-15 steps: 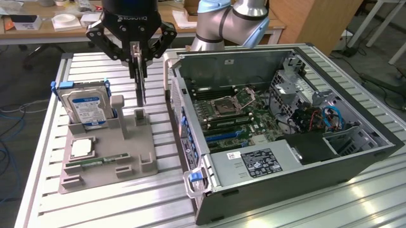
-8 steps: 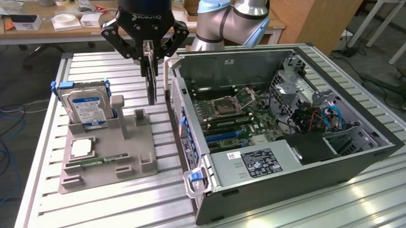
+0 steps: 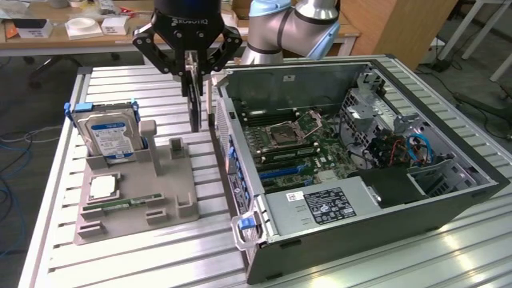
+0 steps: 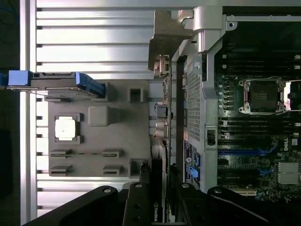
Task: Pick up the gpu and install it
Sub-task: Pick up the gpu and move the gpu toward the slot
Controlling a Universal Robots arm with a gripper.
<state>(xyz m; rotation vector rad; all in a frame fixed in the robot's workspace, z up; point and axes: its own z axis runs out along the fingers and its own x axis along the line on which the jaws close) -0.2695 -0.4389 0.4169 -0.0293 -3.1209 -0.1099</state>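
The gpu (image 3: 194, 99) is a thin dark card hanging edge-on and upright from my gripper (image 3: 189, 60), whose black fingers are shut on its upper end. It hangs in the air between the grey parts holder (image 3: 152, 192) and the open computer case (image 3: 360, 162), just outside the case's near wall. In the wrist view the gpu (image 4: 160, 136) runs straight out from my gripper (image 4: 157, 188) as a narrow strip with its silver bracket (image 4: 164, 42) at the far end, alongside the case wall.
The grey holder carries a blue-labelled hard drive (image 3: 110, 135), a processor chip (image 3: 104, 187) and a memory stick (image 3: 120, 206). Inside the case lies the motherboard (image 3: 296, 144) with its slots, and a power supply (image 3: 328, 204). The slatted metal table (image 3: 160, 258) lies underneath.
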